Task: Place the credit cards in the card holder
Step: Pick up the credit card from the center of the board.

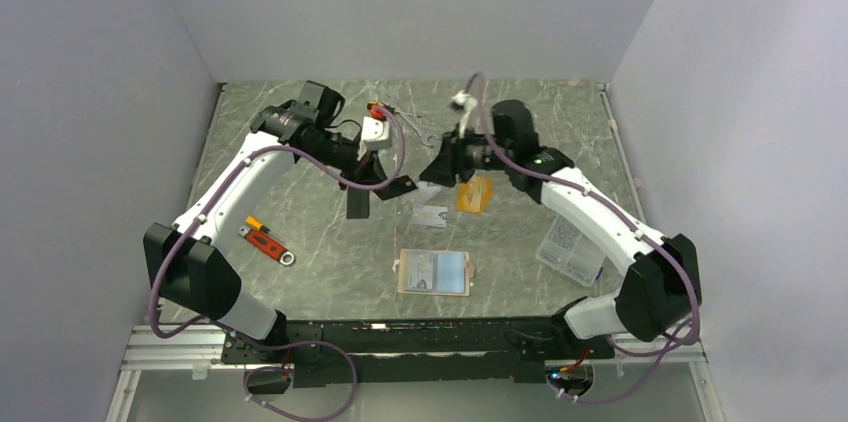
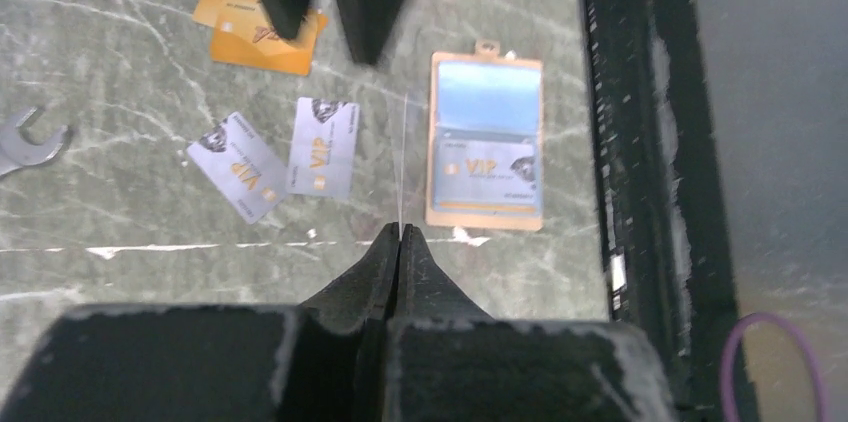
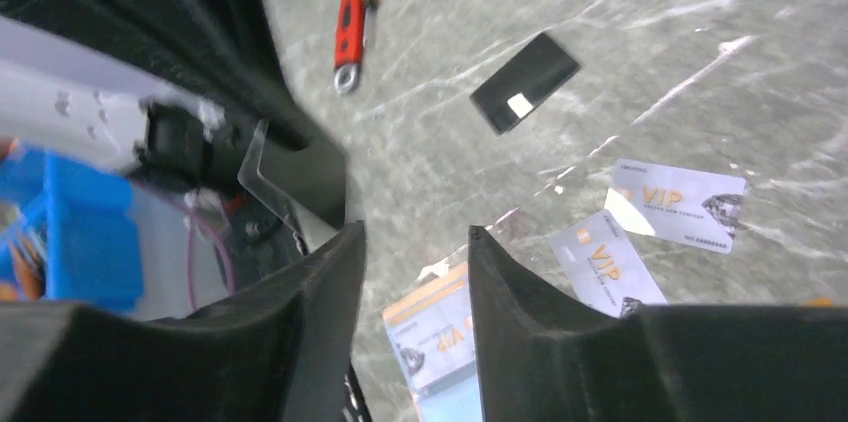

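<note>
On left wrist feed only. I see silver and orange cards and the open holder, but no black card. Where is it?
Observer: The black card lies flat on the table, apart from the silver cards; the right wrist view shows it.
Operator: Anything by the right arm?
Observer: A clear plastic box lies beside it, right of the card holder.
Operator: And by the left arm?
Observer: A red and orange tool lies on the table there.
</note>
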Controlling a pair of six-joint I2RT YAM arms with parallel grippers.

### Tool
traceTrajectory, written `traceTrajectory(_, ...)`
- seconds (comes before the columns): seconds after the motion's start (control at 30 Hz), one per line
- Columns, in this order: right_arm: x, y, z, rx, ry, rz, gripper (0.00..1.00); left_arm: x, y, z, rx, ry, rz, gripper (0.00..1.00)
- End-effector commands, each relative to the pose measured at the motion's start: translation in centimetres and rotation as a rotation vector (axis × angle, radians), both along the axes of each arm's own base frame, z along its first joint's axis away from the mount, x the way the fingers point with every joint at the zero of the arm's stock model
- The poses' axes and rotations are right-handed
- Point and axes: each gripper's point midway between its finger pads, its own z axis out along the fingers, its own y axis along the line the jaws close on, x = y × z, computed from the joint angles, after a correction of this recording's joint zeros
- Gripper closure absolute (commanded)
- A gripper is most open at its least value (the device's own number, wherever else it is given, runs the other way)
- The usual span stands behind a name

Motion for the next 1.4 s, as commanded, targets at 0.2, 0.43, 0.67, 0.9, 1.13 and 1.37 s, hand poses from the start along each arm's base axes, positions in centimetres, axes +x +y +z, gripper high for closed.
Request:
traceTrajectory(0.2, 0.3, -2.0, 6.2, 0.431, -0.026, -0.002, 0.30, -0.9, -1.1, 6.6, -0.340, 0.296, 0.066, 1.00)
traceTrajectory(0.43, -1.5, -1.8, 9.1, 0.621, -0.087, 0.087, 0.21, 0.1, -0.7, 7.7, -0.407, 0.467, 0.137, 1.00)
traceTrajectory(0.67, -2.0, -0.2, 9.5, 0.675, -0.073, 0.124, 0.26, 0.3, -0.8, 8.5, -0.438, 0.543, 0.159, 1.00)
traceTrajectory(0.9, -1.8, 1.8, 9.6, 0.710, -0.007, 0.145, 0.59, 0.2, -0.8, 9.5, -0.467, 0.571, 0.163, 1.00)
traceTrajectory(1.13, -0.4, 1.9, 9.6, 0.740, 0.039, 0.065, 1.00, -0.2, -0.8, 10.1, -0.480, 0.581, 0.148, 1.00)
traceTrajectory(1.37, 0.9, 2.3, 8.2, 0.646, 0.049, 0.004, 1.00, -1.3, -0.7, 11.1, -0.523, 0.598, 0.098, 0.73)
